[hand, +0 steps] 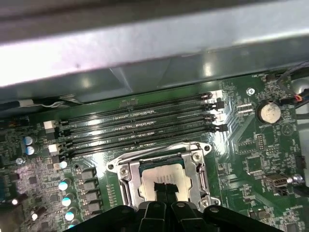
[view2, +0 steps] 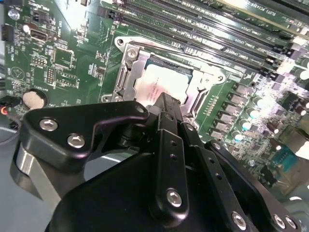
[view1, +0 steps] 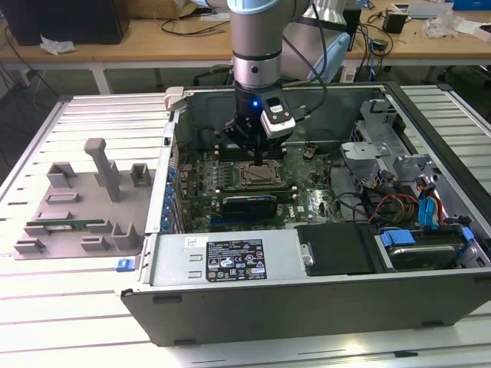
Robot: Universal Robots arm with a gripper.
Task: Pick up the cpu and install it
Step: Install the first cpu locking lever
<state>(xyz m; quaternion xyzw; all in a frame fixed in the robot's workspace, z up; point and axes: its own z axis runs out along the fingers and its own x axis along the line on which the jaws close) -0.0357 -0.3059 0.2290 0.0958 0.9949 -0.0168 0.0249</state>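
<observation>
The pincer [view2: 166, 104], fingers pressed together, hangs above the cpu [view2: 159, 86] lying in the socket frame [hand: 164, 169].

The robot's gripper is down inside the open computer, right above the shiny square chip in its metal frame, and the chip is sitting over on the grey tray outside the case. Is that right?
Not quite. The cpu is not on the grey tray; it lies inside the socket frame on the motherboard, as both wrist views show. The gripper is indeed down inside the open case, right above it.
</observation>
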